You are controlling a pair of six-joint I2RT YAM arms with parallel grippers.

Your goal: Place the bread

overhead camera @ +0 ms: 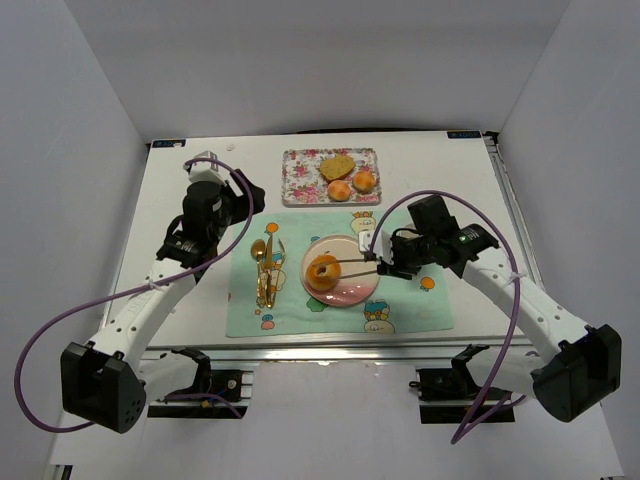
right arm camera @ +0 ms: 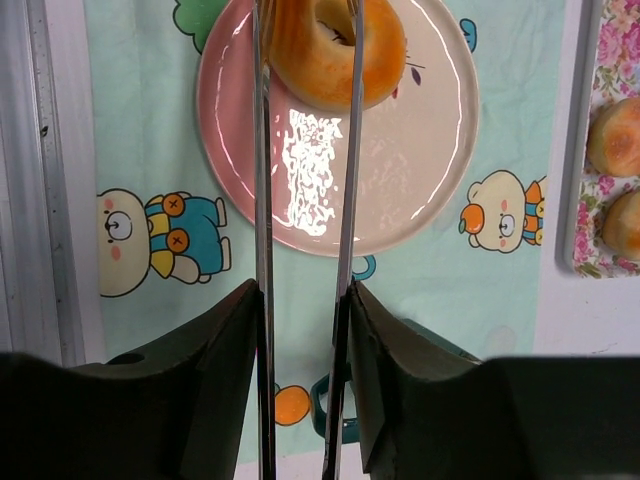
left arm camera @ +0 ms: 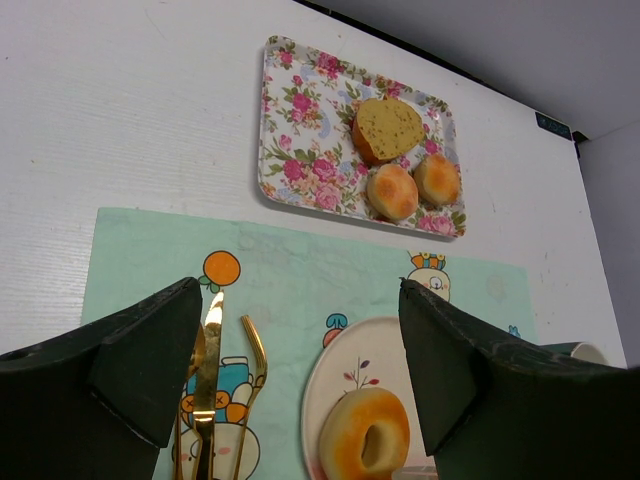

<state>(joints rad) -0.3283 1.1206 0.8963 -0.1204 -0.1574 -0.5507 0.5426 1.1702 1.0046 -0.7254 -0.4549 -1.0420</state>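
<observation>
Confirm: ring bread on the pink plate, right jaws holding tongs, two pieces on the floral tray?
Wrong count: the floral tray holds three pieces, per the left wrist view. Ring bread on the pink plate, tongs in the right jaws: correct.

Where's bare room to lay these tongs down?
For the tongs: the mat's lower right corner, between plate and mat edge, is bare. So are the tray's left half and the table right of the tray. Crowded: cutlery left of the plate; breads on the tray's right half.

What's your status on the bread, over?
Left gripper open, idle. Right gripper shut on tongs. Ring bread resting on pink plate. Nothing blocking.
</observation>
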